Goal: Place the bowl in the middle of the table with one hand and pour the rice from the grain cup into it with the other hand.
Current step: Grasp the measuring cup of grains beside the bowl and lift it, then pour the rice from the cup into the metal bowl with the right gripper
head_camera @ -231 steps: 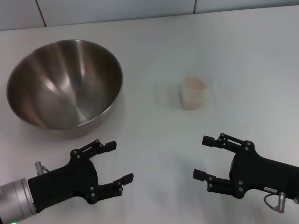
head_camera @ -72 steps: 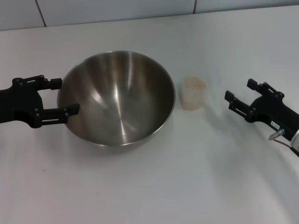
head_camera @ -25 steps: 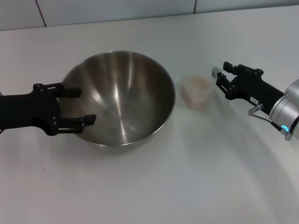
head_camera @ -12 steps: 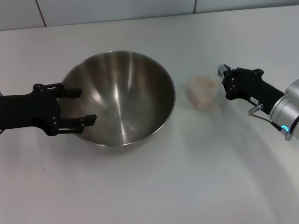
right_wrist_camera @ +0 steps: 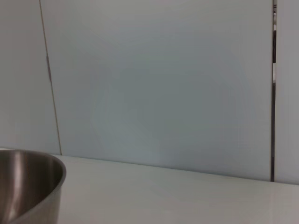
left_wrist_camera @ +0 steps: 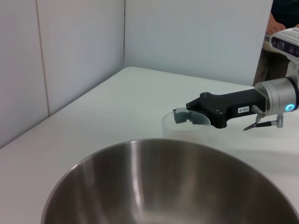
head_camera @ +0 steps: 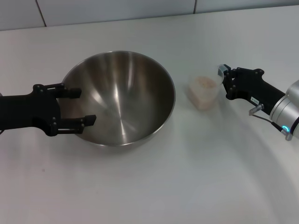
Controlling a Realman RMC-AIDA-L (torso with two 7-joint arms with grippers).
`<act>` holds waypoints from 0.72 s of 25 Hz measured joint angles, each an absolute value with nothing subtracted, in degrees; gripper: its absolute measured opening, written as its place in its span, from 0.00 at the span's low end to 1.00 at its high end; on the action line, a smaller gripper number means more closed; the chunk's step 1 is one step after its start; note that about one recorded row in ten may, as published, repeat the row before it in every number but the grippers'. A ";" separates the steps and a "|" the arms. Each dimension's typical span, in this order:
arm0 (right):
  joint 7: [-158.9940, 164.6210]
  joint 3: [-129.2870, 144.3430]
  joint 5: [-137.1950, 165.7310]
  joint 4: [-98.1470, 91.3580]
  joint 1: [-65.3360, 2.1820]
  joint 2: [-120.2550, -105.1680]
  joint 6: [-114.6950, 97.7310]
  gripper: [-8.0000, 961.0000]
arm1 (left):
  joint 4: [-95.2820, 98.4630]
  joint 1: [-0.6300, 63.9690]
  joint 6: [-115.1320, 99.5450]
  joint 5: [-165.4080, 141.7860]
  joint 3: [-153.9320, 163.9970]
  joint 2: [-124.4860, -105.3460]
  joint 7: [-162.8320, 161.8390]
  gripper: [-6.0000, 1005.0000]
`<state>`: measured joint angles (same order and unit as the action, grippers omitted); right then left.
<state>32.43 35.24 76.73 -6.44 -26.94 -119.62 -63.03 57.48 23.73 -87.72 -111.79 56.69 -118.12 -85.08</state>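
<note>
The steel bowl stands near the middle of the white table. My left gripper is open at the bowl's left wall, with its fingers spread along the rim. My right gripper is shut on the right rim of the grain cup, which stands upright just right of the bowl. The rice shows pale in the cup's mouth. In the left wrist view the bowl's rim fills the foreground, and beyond it the right gripper pinches the translucent cup.
A pale panelled wall runs along the table's far edge. The right wrist view shows only the bowl's side, the tabletop and that wall.
Over the last second my right gripper closed on the cup's rim, and the cup shifted slightly right. Before that, the bowl shifted right toward the table's middle and my left gripper moved to its left wall.
</note>
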 joint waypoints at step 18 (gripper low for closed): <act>8.93 23.07 76.73 -1.25 -26.33 -119.64 -87.46 0.05 | 57.57 23.82 -87.79 -111.79 56.68 -118.11 -85.12 0.82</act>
<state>8.93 23.07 76.73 -1.25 -26.33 -119.64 -87.46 57.57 23.82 -87.79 -111.79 56.68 -118.11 -85.12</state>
